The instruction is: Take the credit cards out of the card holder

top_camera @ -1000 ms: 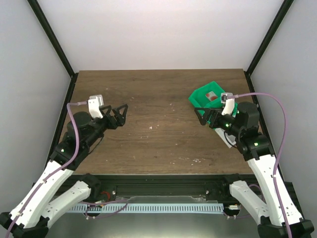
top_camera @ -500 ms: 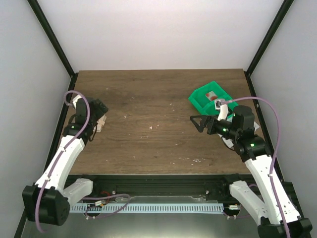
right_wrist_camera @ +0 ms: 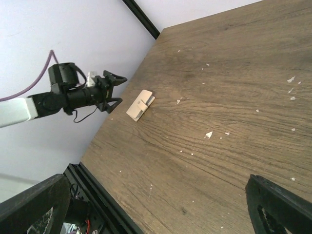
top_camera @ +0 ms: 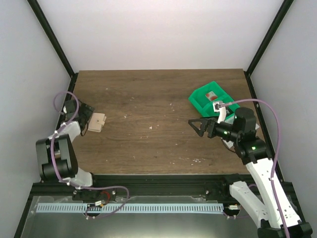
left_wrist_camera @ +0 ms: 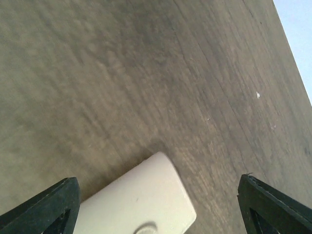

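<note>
Left claw (right_wrist_camera: 119, 89): fingers spread wide, gripping nothing, aimed at card holder (right_wrist_camera: 140, 105) just beside it
Right claw (top_camera: 195, 127): jaws fully apart, empty, poised over the desk (top_camera: 148, 148) just beside green tray (top_camera: 210, 95)
Card holder: tan, lying flat near left edge of desk; framed between left fingers in wrist view
Green tray: far right side, well apart from holder

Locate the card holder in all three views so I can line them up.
Top external: card holder lies near the left edge of the table, just right of the left gripper.
Left wrist: pale rounded corner at bottom centre, between the fingers.
Right wrist: small tan rectangle up and left of centre.
Shared landmark: the open left gripper right beside it.
</note>
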`<state>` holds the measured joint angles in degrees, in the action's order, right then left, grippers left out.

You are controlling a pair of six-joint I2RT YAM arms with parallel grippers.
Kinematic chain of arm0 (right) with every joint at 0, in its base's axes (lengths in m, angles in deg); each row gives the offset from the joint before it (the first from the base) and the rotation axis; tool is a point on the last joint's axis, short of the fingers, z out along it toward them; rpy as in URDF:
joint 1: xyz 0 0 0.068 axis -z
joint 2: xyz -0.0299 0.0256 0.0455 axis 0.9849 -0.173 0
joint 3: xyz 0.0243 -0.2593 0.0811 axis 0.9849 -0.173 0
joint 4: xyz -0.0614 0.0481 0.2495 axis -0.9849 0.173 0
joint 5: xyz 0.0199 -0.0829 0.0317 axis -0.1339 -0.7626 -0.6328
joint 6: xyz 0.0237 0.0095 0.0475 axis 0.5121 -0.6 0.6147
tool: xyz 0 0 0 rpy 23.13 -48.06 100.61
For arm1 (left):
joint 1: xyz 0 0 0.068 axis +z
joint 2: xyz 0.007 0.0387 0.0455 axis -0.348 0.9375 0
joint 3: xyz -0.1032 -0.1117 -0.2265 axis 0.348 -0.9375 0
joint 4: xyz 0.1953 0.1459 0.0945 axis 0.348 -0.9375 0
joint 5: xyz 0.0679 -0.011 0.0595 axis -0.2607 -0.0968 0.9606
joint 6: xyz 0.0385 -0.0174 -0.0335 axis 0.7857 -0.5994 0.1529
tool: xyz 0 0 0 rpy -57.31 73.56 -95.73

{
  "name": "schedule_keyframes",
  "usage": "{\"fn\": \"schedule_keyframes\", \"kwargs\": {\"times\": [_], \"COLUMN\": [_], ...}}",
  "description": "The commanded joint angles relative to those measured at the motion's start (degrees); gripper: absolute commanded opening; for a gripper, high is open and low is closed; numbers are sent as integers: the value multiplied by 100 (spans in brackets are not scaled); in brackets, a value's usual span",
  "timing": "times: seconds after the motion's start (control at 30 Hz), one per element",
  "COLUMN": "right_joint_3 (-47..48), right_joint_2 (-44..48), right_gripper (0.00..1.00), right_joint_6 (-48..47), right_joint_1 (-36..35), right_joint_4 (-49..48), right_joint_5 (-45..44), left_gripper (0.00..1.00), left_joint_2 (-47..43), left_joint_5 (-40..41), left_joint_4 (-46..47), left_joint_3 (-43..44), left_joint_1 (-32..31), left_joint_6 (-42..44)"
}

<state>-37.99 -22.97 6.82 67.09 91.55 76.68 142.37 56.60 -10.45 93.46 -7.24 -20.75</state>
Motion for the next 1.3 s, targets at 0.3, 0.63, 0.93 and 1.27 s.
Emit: {"fn": "schedule_keyframes", "kwargs": {"times": [0.3,0.63,0.93,1.27], "right_joint_3": [-78,-463,-773,-820], "right_joint_2": [164,-5,-30,23], "right_gripper": [100,100,100,100], "right_joint_6": [51,119,81,159], "right_joint_1": [-32,-32,-30,-30], "right_joint_4": [13,-279,-375,-369], "right_joint_5": [290,292,45,15], "left_gripper": [83,76,70,63], "left_joint_2": [1543,1940,2018,1462], "left_joint_5": [-1068,-1429,-1570,-1788], "left_joint_4": [295,616,281,237], "left_joint_3": [864,584,705,-212], "left_joint_1": [58,30,-485,-1290], "left_joint_6": [730,869,1114,988]}}
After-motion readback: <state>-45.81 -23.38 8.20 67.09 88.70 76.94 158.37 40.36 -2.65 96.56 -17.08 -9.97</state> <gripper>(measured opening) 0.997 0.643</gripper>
